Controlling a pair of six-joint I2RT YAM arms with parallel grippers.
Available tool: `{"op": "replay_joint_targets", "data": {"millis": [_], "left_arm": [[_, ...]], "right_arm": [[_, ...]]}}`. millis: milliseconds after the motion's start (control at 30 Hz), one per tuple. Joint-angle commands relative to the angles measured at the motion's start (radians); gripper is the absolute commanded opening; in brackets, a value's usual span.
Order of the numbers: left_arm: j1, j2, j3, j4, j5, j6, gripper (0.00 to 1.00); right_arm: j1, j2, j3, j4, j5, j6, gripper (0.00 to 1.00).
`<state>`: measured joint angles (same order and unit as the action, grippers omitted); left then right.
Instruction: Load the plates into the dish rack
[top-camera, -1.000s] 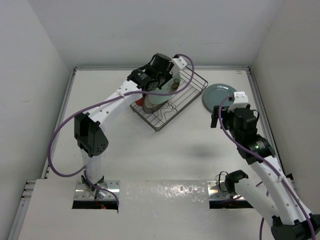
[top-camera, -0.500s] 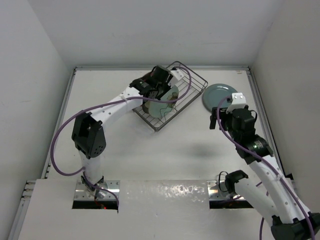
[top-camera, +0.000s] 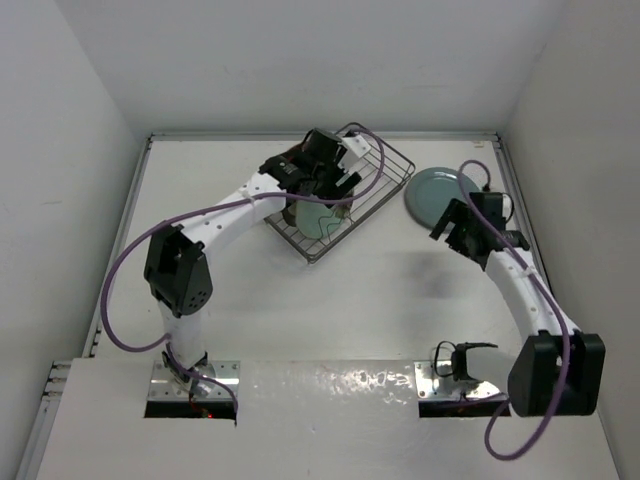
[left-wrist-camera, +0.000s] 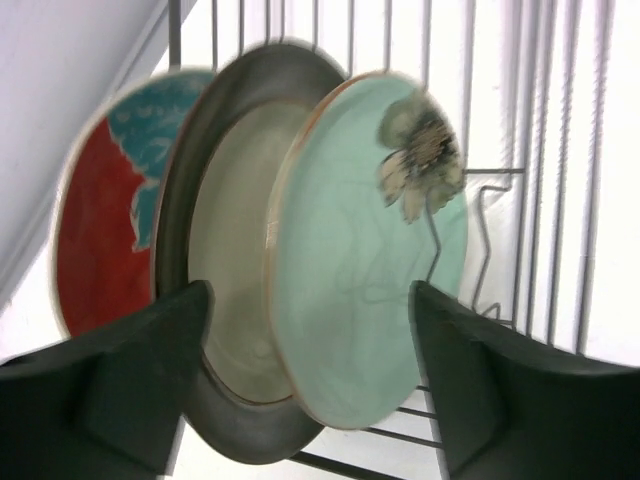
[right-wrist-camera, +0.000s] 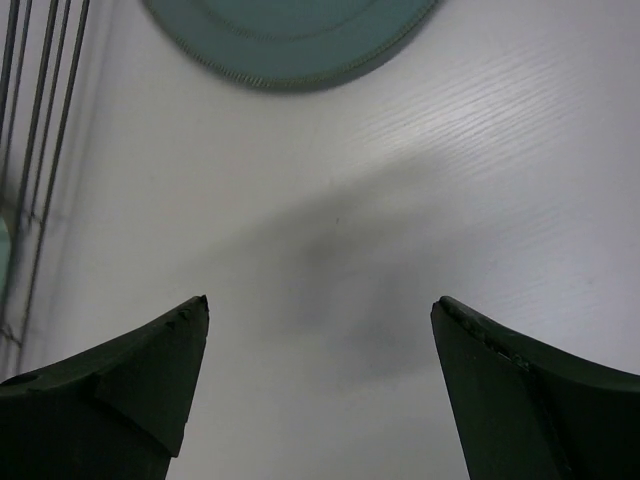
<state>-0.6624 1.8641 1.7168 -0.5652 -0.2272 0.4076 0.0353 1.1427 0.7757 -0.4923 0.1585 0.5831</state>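
The dish rack (top-camera: 377, 190) stands at the back middle of the table. Three plates stand upright in it: a red one with teal pattern (left-wrist-camera: 95, 230), a cream one with a dark rim (left-wrist-camera: 225, 300), and a pale green one (left-wrist-camera: 370, 250). My left gripper (left-wrist-camera: 308, 300) is open above them, its fingers apart on either side of the cream and pale green plates, touching neither. In the top view my left gripper (top-camera: 325, 190) hangs over the rack. The grey-teal plate (top-camera: 440, 193) lies flat on the table right of the rack. My right gripper (right-wrist-camera: 320, 305) is open and empty, just short of that plate (right-wrist-camera: 290, 35).
The rack's wires (right-wrist-camera: 30, 150) run along the left edge of the right wrist view. White walls close the table at the back and both sides. Bare tabletop (top-camera: 330, 300) lies between the rack and the arm bases.
My left gripper has opened and let go of the pale green plate, which now stands in the rack. My right arm has swung out low toward the grey-teal plate.
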Motion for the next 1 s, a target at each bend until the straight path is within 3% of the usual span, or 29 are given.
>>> {"op": "replay_joint_targets", "data": {"millis": [0,100,233,400,567,833,967], "left_arm": [[0.012,-0.033,0.098,0.027,0.009,0.003,0.87],[0.01,-0.04,0.145,-0.007,0.06,0.004,0.89],[0.01,-0.052,0.173,-0.048,0.143,-0.012,0.89],[0.01,-0.057,0.182,-0.077,0.213,-0.021,0.89],[0.01,-0.046,0.207,-0.12,0.265,-0.015,0.89],[0.01,-0.026,0.274,-0.133,0.238,0.011,0.89],[0.01,-0.013,0.3,-0.134,0.232,0.017,0.89]], "right_arm": [[-0.127,0.064,-0.019,0.156,-0.063,0.246,0.9],[-0.205,0.14,-0.064,0.318,-0.123,0.326,0.85],[-0.25,0.233,-0.079,0.42,-0.068,0.368,0.83],[-0.305,0.395,-0.093,0.627,-0.112,0.387,0.72],[-0.321,0.532,-0.009,0.662,-0.123,0.35,0.71],[-0.341,0.757,0.079,0.724,-0.192,0.392,0.69],[-0.347,0.81,0.077,0.729,-0.202,0.454,0.55]]}}
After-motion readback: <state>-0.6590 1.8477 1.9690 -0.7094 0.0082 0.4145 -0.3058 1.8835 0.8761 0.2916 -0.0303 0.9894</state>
